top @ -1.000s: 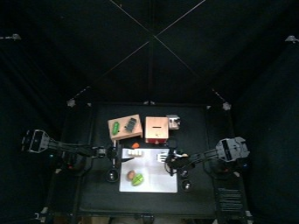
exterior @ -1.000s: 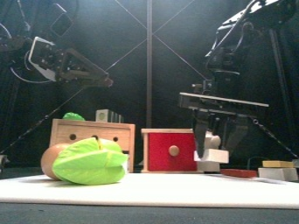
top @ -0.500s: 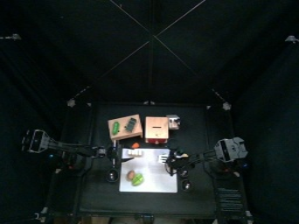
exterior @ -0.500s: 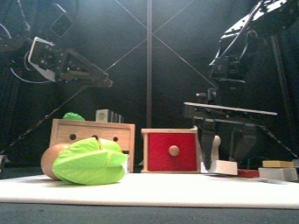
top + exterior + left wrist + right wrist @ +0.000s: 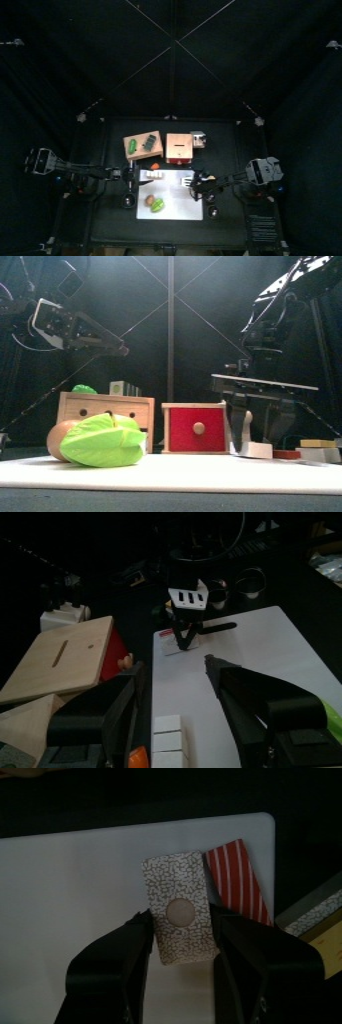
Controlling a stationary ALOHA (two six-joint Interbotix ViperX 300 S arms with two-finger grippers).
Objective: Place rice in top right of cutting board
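The rice (image 5: 178, 918) is a speckled white block with a round beige spot. It lies flat on the pale cutting board (image 5: 80, 878), near one of its corners. My right gripper (image 5: 183, 938) still grips it, with a jaw on each side. In the front view the rice (image 5: 258, 448) sits on the board (image 5: 174, 474) under the right gripper (image 5: 257, 434). My left gripper (image 5: 181, 702) is open and empty, held above the board's left side (image 5: 134, 176).
A red-striped piece (image 5: 238, 880) lies right beside the rice at the board's edge. A green leafy toy (image 5: 104, 441) lies on the board's left part. Behind the board stand a tan box (image 5: 107, 411) and a red-orange box (image 5: 197, 428). Small white blocks (image 5: 167, 734) lie under the left gripper.
The right gripper has come down. The rice, lifted and tilted a second ago, now rests flat on the board. The left arm has not moved.
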